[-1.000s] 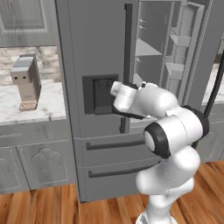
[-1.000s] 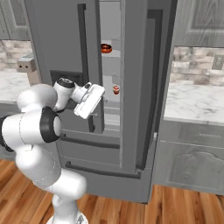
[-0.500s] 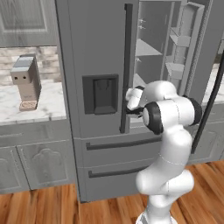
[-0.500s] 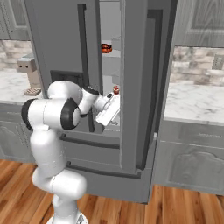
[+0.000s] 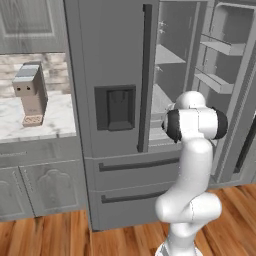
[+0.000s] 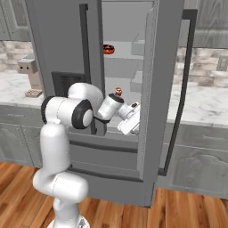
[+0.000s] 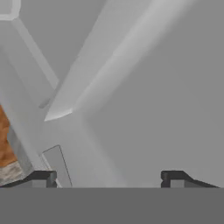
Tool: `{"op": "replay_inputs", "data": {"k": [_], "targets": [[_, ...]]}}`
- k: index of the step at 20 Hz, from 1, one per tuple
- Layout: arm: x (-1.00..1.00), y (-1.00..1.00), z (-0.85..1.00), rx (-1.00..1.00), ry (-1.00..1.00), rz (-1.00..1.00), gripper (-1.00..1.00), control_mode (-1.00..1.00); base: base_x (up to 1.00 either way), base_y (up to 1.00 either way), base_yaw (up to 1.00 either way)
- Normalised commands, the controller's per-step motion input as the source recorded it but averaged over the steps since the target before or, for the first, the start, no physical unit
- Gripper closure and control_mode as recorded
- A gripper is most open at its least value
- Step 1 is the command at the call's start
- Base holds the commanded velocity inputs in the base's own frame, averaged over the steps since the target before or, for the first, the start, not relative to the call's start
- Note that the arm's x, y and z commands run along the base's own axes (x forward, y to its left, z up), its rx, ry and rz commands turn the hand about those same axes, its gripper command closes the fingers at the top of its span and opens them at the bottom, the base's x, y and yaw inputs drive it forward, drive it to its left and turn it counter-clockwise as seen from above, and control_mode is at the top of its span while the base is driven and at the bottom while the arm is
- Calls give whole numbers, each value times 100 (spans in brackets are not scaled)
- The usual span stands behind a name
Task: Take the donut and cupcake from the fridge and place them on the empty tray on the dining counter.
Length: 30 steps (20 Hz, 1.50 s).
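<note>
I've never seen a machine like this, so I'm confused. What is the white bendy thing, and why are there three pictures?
The white bendy thing is a robot arm with a two-finger gripper, a kind of pinching hand. Two pictures come from cameras behind the arm, on its left and right. The third comes from a camera on the hand itself. The arm reaches into the tall grey fridge, whose right door is open. Inside sit a small chocolate-iced ring donut on a higher shelf and a tiny red cupcake lower down. The fingers stand apart, holding nothing.
</note>
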Motion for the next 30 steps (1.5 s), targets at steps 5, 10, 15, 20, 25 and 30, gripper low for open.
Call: {"op": "replay_inputs", "data": {"k": [5,10,15,20,25,30], "targets": [[-37,-67,0,1,-2,-4,-100,-100,0,0,0],[-91,30,38,0,-38,10,-100,-100,0,0,0],[-68,60,60,7,-67,14,-100,-100,0,0,0],[-59,66,21,22,-87,7,-100,-100,0,0,0],[-60,58,3,37,-98,1,-100,-100,0,0,0],[-24,61,36,36,-81,12,-100,-100,0,0,0]]}}
